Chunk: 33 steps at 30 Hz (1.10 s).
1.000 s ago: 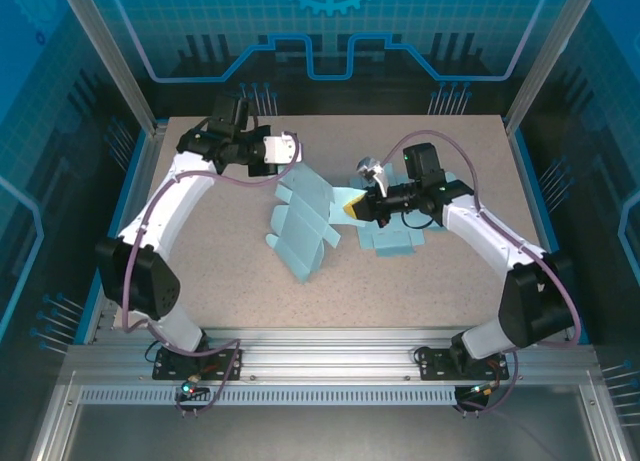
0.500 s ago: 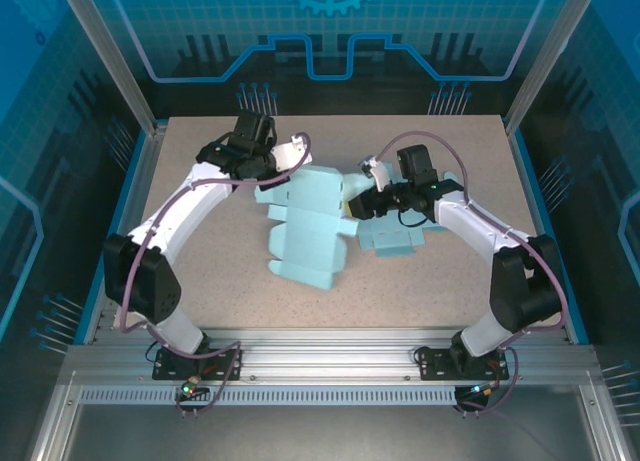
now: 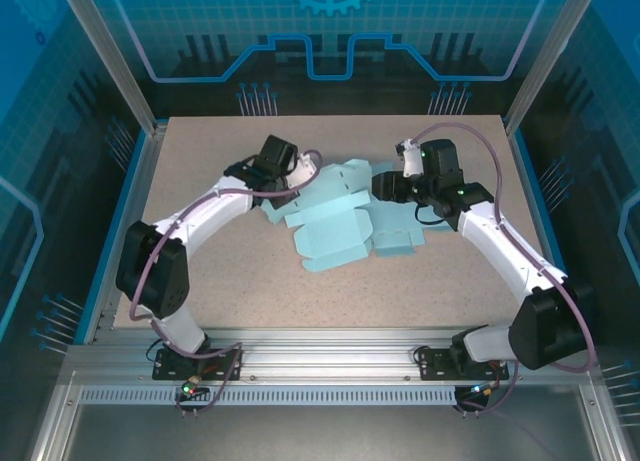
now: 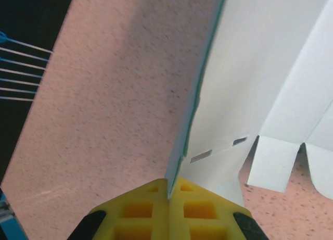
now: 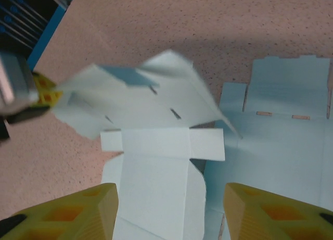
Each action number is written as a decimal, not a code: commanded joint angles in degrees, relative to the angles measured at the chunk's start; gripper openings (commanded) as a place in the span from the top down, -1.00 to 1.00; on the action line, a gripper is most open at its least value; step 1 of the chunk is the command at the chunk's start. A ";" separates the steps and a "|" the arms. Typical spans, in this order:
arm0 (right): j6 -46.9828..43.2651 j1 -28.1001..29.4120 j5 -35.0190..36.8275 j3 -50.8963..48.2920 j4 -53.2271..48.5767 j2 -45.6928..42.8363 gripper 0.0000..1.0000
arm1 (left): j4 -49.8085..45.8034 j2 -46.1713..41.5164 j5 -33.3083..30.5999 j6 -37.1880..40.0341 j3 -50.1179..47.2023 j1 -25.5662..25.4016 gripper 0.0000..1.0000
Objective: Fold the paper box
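L end effector (image 4: 168, 190) tight on paper box (image 4: 260, 68) edge

The right gripper (image 3: 384, 188) has let go of the paper box blank (image 3: 335, 229): its jaws now stand apart, and it has drawn back toward the far right. The left gripper (image 3: 298, 179) has swung inward. The blank, raised before, now lies spread low over the desk (image 3: 220, 271).

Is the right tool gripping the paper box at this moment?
No, the right tool is open, its yellow fingers wide apart over the paper box.
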 commanded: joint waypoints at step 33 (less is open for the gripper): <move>17.05 10.80 -0.07 19.24 1.46 23.87 0.01 | 24.84 -5.80 -13.63 -1.42 -16.68 -7.74 1.00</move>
